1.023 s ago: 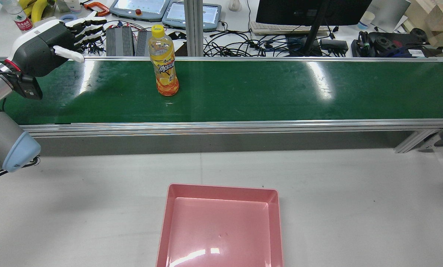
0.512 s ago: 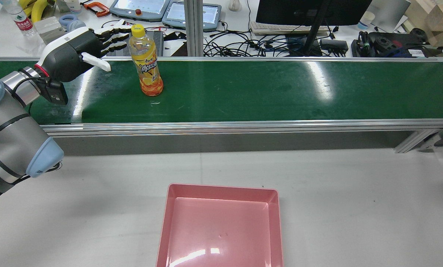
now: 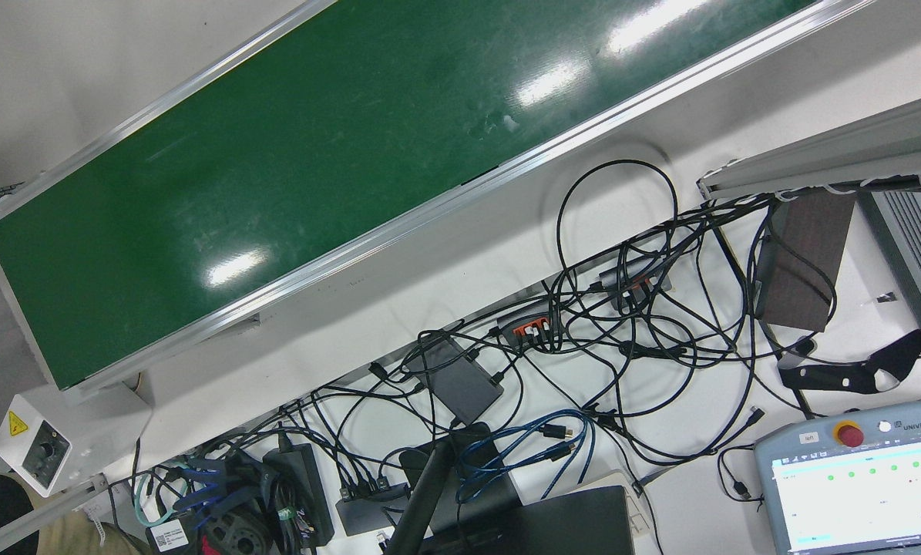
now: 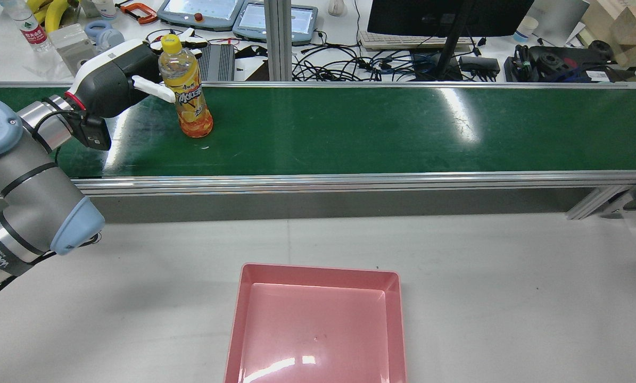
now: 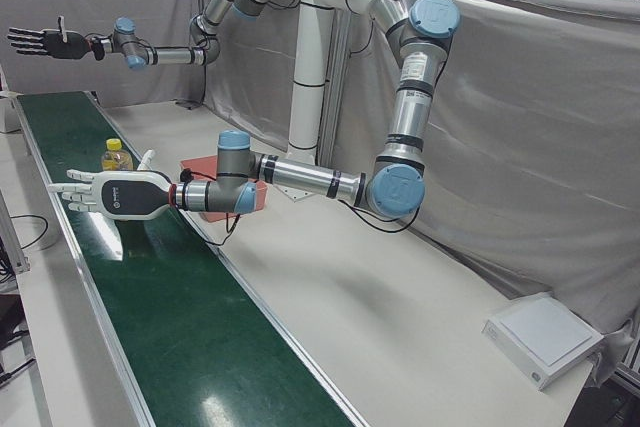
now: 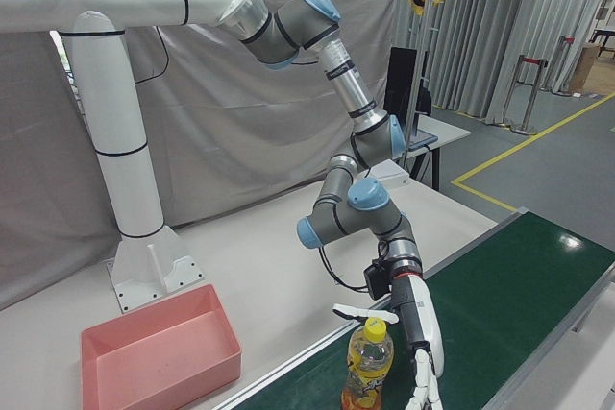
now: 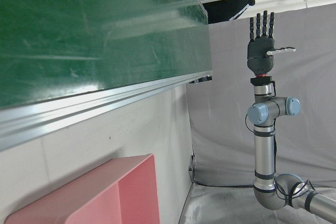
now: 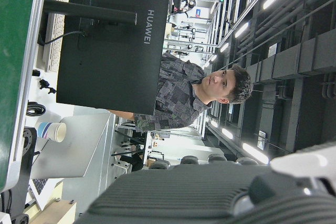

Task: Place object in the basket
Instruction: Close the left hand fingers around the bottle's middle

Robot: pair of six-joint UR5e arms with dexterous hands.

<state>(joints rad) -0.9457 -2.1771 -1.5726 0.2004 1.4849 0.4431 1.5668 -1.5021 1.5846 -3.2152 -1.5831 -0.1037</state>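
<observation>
An orange drink bottle (image 4: 189,101) with a yellow cap stands upright on the green conveyor belt (image 4: 403,127), toward its left end. My left hand (image 4: 116,77) is right beside it, open, with the thumb on the near side of the bottle and the fingers reaching behind it. The left-front view shows the left hand (image 5: 115,195) spread flat beside the bottle (image 5: 116,156). The pink basket (image 4: 318,270) lies empty on the white table before the belt. My right hand (image 5: 42,42) is raised high and far off, open with fingers spread.
Behind the belt a desk carries a monitor (image 4: 445,16), tangled cables (image 4: 349,64) and teach pendants (image 4: 200,10). A person (image 8: 178,95) stands behind the monitor in the right hand view. White table surface (image 4: 509,298) surrounds the basket.
The bottle has travelled left along the belt. My left hand has swung right and forward to meet it, and its thumb and fingers now flank the bottle.
</observation>
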